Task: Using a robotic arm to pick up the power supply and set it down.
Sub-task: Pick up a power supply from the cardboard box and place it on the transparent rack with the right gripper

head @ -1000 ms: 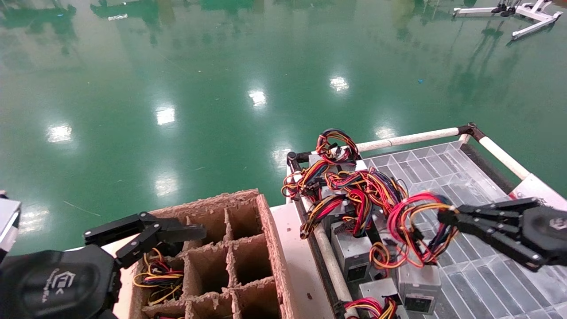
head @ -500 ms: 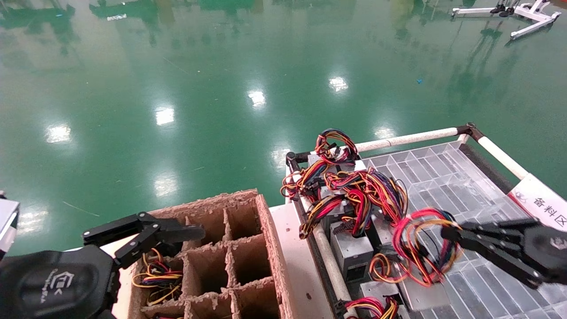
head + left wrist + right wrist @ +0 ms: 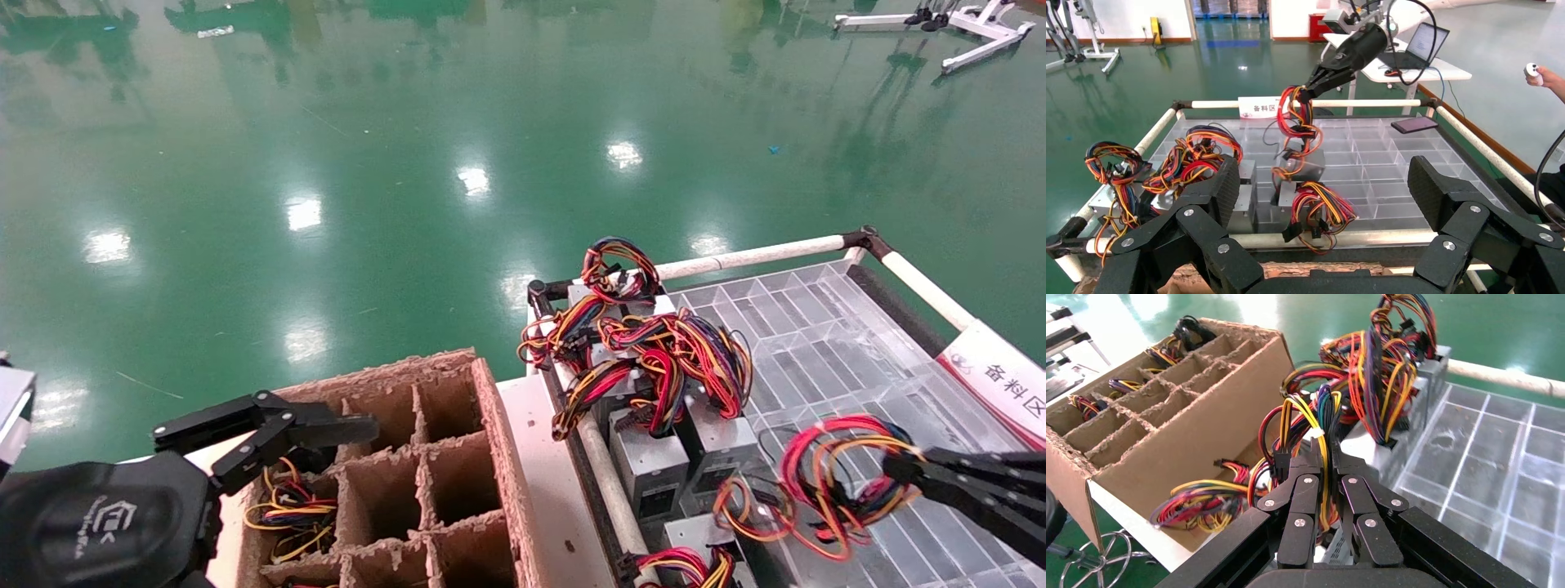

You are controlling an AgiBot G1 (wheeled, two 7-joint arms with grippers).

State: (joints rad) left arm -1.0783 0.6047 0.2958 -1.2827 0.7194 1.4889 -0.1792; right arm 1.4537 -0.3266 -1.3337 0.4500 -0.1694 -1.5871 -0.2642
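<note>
My right gripper is shut on the looped red, yellow and orange wires of one power supply, over the clear tray. In the left wrist view the silver box of that power supply hangs tilted below the wires, under the right gripper. The right wrist view shows the fingers pinching yellow wires, with my right gripper closed tight. My left gripper stays open over the cardboard divider box, holding nothing; its own view shows the gripper spread wide.
Several more power supplies with tangled wires stand along the tray's left side. The clear gridded tray is framed by white rails. Some box cells hold wire bundles. A phone lies on the tray.
My right gripper has drawn back to the right and nearer, pulling the wire loop and its power supply away from the cluster. The left arm has not moved.
</note>
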